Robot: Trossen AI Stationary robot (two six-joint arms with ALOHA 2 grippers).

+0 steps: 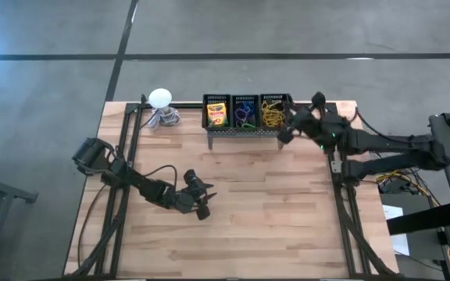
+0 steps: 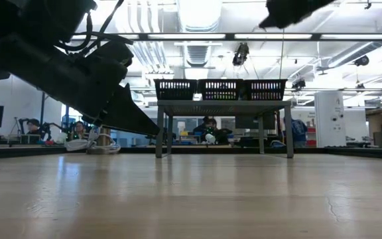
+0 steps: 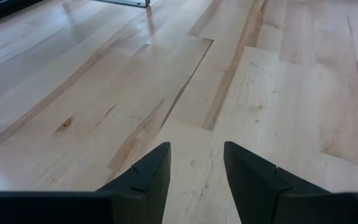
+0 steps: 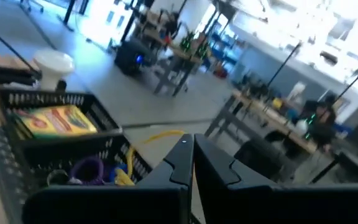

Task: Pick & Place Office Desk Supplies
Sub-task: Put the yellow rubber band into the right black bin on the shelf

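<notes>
- Hovering over the yellow rubber bands (image 1: 272, 114) in the rightmost bin, the right claw (image 1: 285, 134) looks clenched, holding one.
- Crayon boxes (image 1: 217, 114) and elastic rings (image 1: 245, 115) binned; tabletop (image 1: 272, 203) shows nothing left.
- Left claw (image 3: 196, 163) released, idle.

I see grey concrete floor (image 1: 45, 94) around the wooden table (image 1: 272, 226); long ceiling lights (image 2: 197, 36) run across the low view's top.
</notes>
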